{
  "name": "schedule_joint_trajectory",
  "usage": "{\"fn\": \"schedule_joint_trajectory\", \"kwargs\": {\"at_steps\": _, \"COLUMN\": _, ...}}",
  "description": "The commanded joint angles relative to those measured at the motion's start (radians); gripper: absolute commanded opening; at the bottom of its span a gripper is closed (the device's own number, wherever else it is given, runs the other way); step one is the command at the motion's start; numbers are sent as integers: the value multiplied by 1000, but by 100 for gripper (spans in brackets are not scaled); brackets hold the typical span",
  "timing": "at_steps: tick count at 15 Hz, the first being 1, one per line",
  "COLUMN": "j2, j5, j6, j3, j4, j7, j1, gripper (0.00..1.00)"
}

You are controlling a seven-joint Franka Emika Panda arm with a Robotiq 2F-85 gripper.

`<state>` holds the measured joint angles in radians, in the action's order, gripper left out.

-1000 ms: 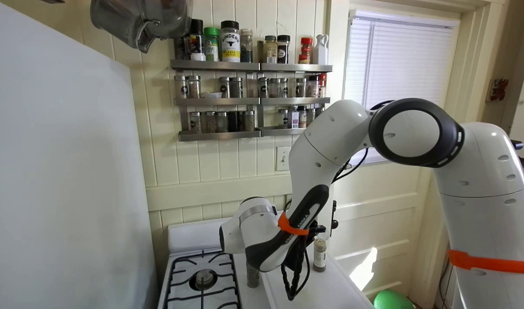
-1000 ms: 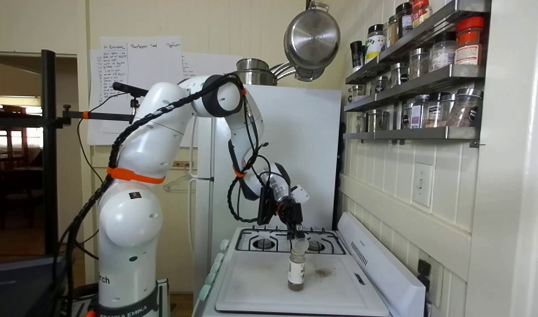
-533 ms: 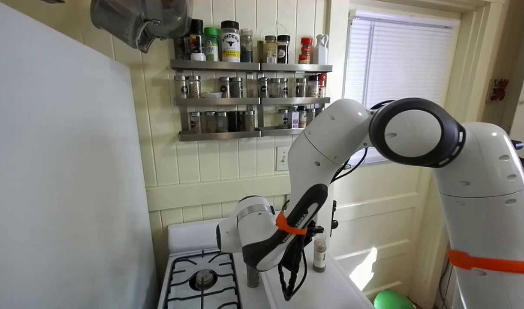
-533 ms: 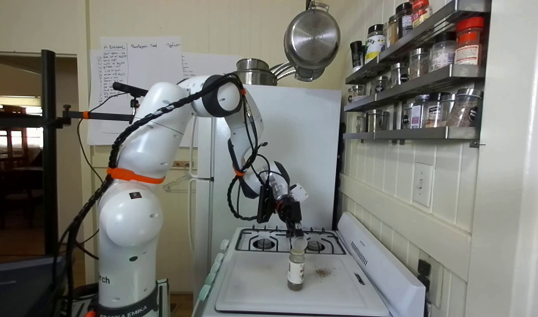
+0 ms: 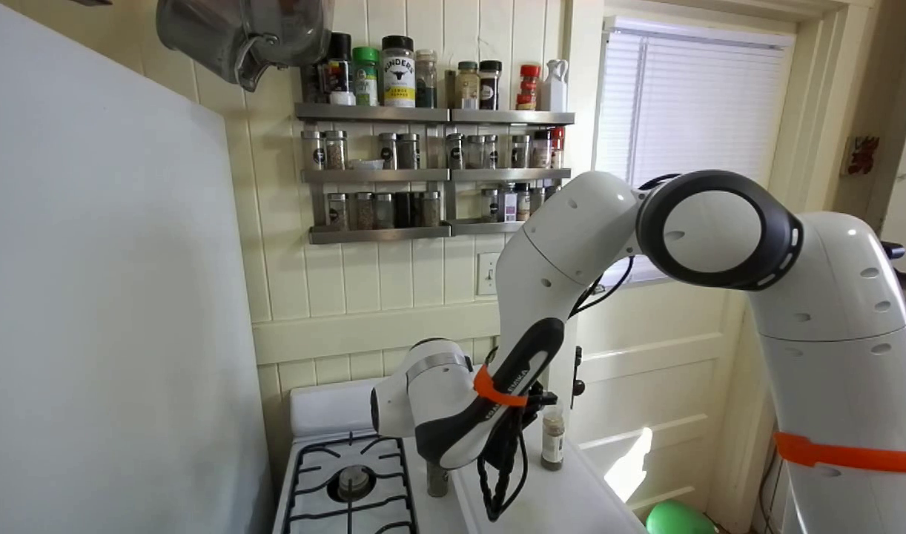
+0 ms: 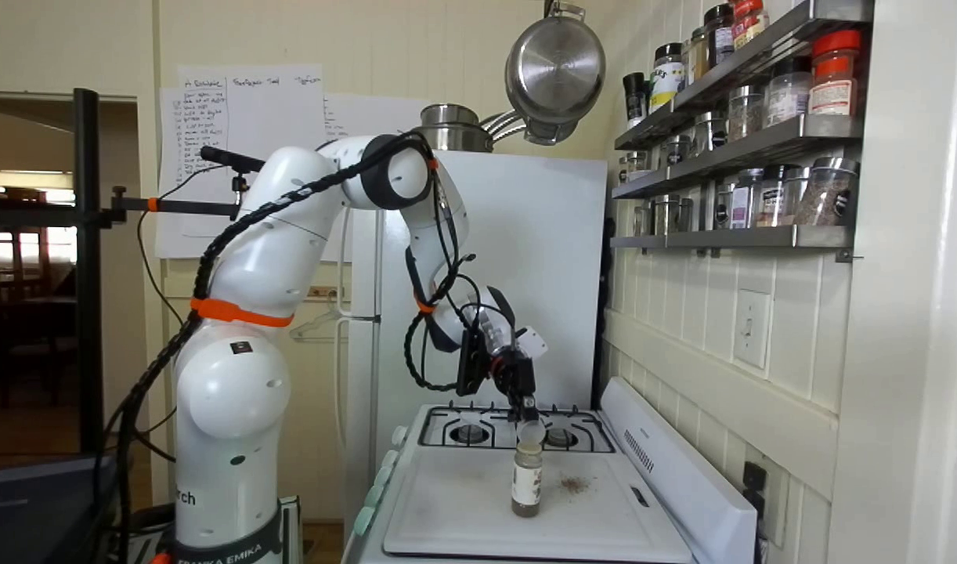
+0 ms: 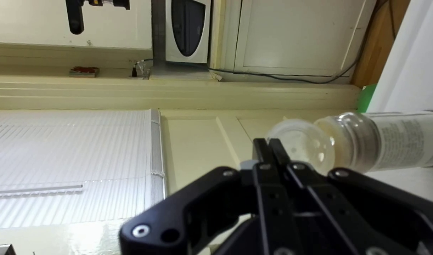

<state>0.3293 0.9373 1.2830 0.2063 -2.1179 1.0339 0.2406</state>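
A glass spice jar [image 6: 526,486] with a white label stands upright on the white stove cover [image 6: 455,509]. Its clear round lid [image 6: 531,432] is tipped up off the mouth, seemingly hinged. My gripper [image 6: 523,411] is just above and behind that lid. In the wrist view the black fingertips of the gripper [image 7: 268,141] are shut together, overlapping the edge of the clear lid [image 7: 305,145]. Whether they touch the lid or pinch its edge I cannot tell. The jar [image 7: 397,140] lies off to their right there. The arm hides the gripper in an exterior view, with the jar [image 5: 552,441] at its right.
Brown specks [image 6: 576,485] are scattered beside the jar. A dark cylindrical object [image 5: 437,480] stands partly behind the arm. Burner grates [image 6: 469,431] lie further back, near the fridge [image 6: 525,258]. The stove's backguard [image 6: 682,470] and spice shelves [image 6: 745,157] line the wall.
The wrist and gripper have shifted slightly toward the fridge. The lid has moved slightly with them, while the jar's base stays put. The gripper has remained shut.
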Motion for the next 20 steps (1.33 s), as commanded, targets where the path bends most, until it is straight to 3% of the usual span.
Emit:
{"fn": "schedule_joint_trajectory", "kwargs": {"at_steps": 1, "j2": 19, "j5": -20, "j6": 10, "j3": -1, "j4": 17, "j7": -10, "j1": 7, "gripper": 1}}
{"fn": "schedule_joint_trajectory", "kwargs": {"at_steps": 17, "j2": 40, "j5": -19, "j6": 2, "j3": 0, "j4": 42, "j7": -44, "j1": 21, "gripper": 1}}
{"fn": "schedule_joint_trajectory", "kwargs": {"at_steps": 20, "j2": 38, "j5": -20, "j6": 1, "j3": 1, "j4": 40, "j7": -44, "j1": 21, "gripper": 9}}
